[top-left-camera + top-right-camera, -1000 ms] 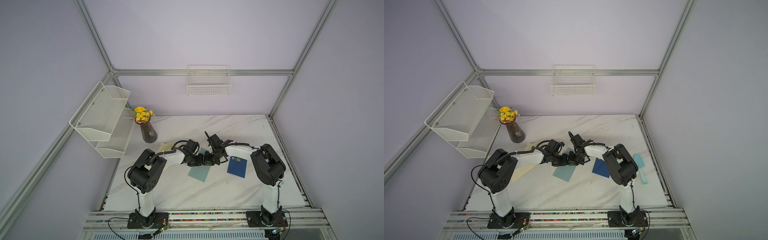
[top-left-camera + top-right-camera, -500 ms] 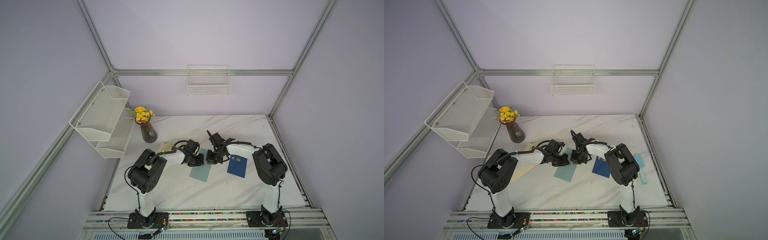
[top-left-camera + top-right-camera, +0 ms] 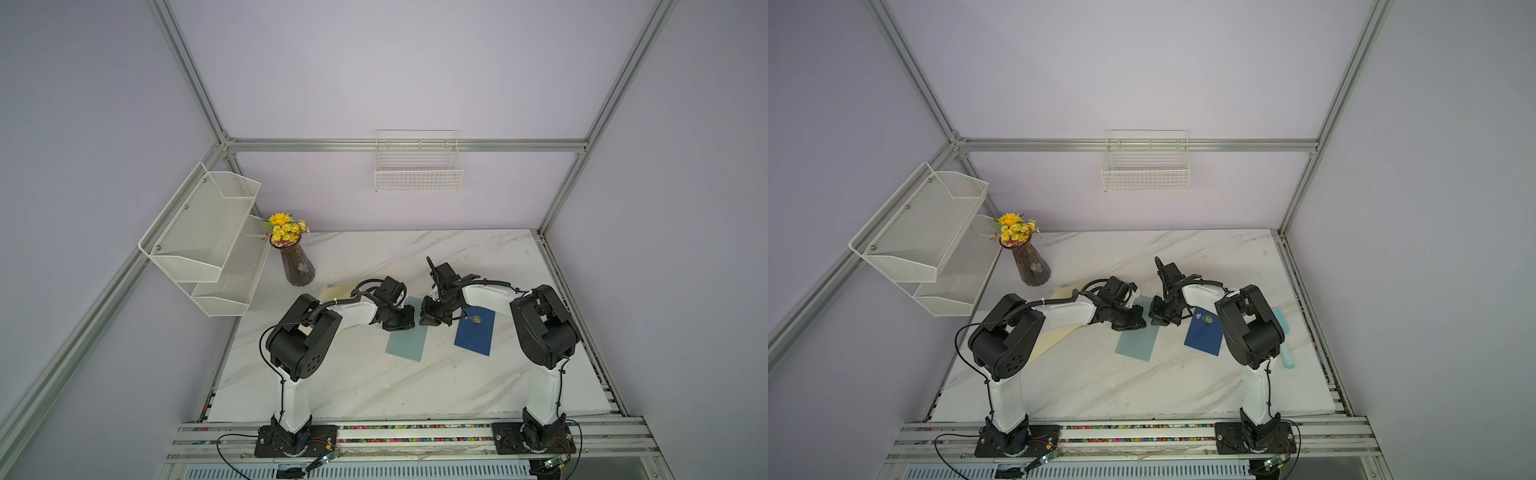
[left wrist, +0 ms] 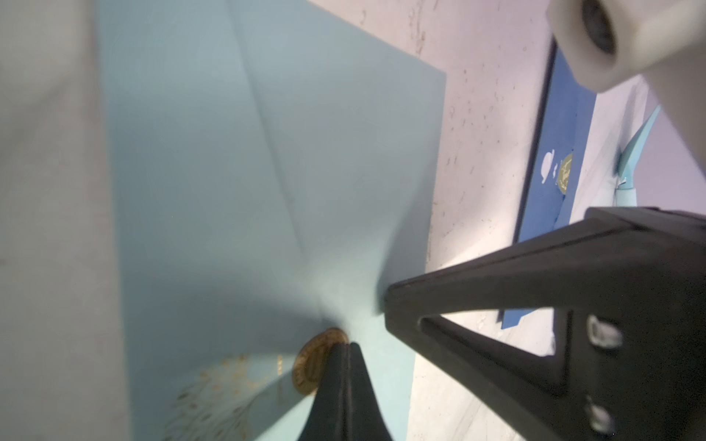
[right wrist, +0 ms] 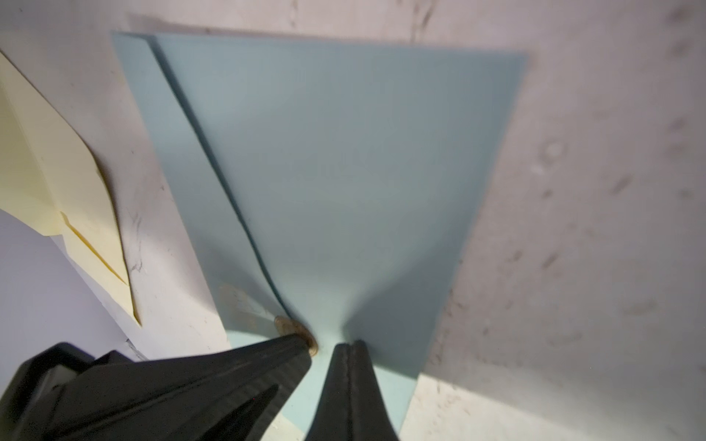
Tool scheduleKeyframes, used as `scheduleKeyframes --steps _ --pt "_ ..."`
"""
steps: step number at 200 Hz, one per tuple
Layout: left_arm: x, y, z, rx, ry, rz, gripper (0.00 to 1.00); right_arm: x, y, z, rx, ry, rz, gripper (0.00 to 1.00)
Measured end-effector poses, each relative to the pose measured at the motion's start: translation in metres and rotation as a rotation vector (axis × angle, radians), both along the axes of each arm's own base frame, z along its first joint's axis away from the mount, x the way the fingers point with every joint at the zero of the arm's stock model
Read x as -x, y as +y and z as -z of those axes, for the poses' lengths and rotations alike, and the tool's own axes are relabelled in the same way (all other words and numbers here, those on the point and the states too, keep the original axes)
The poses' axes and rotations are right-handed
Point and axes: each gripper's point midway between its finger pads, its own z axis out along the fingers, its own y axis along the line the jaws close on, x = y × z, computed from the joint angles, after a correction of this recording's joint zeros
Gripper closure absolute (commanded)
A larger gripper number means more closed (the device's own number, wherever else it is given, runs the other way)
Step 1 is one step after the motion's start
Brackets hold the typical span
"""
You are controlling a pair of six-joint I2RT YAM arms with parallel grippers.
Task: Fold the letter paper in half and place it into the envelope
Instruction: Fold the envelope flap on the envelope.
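**A:** Any writing you can read?

**B:** None that resolves. The light blue envelope [image 3: 407, 343] carries a round gold seal [image 4: 311, 362] at its flap tip, but the relief is too blurred to read. There is faint gold ornament beside it. The dark blue envelope [image 3: 476, 334] has its own gold seal [image 4: 565, 177] and a small white mark [image 4: 548, 168], which is no legible word.

**A:** Counts?

**B:** Two sealed envelopes, so two gold seals. There is one cream paper [image 3: 1054, 336] partly under the left arm and one pale blue spatula [image 3: 1288, 357] behind the right arm. I cannot tell whether the cream paper is the letter. There is also one vase [image 3: 297, 266] of yellow flowers, one two-tier mesh shelf [image 3: 208, 232], and one wire basket [image 3: 417, 170] on the back wall.

**A:** Where is the envelope?

**B:** It lies mid-worktop [image 3: 374, 386], with the dark blue one just beside it.

**A:** And the grippers?

**B:** The left gripper [image 4: 345, 349] has its jaws pressed together, tips against the gold seal. The right gripper [image 5: 348, 345] is likewise pressed together, tips at the envelope's edge right next to the left one. I cannot tell whether paper sits between either pair.
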Motion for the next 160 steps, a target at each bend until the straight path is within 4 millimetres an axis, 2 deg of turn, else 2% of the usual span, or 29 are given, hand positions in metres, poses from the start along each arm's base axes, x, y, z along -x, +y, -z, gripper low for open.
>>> scheduleKeyframes --steps 63,119,160 --pt "0.001 0.004 0.002 0.026 -0.002 -0.009 1.00 -0.001 0.000 0.000 -0.037 0.011 0.007 1.00" --pt "-0.001 0.028 0.001 0.037 0.017 -0.050 1.00 0.001 -0.002 0.001 -0.051 0.021 0.010 1.00" --pt "0.001 0.026 0.001 0.033 0.014 -0.037 1.00 0.001 -0.002 0.001 -0.058 0.023 0.010 1.00"
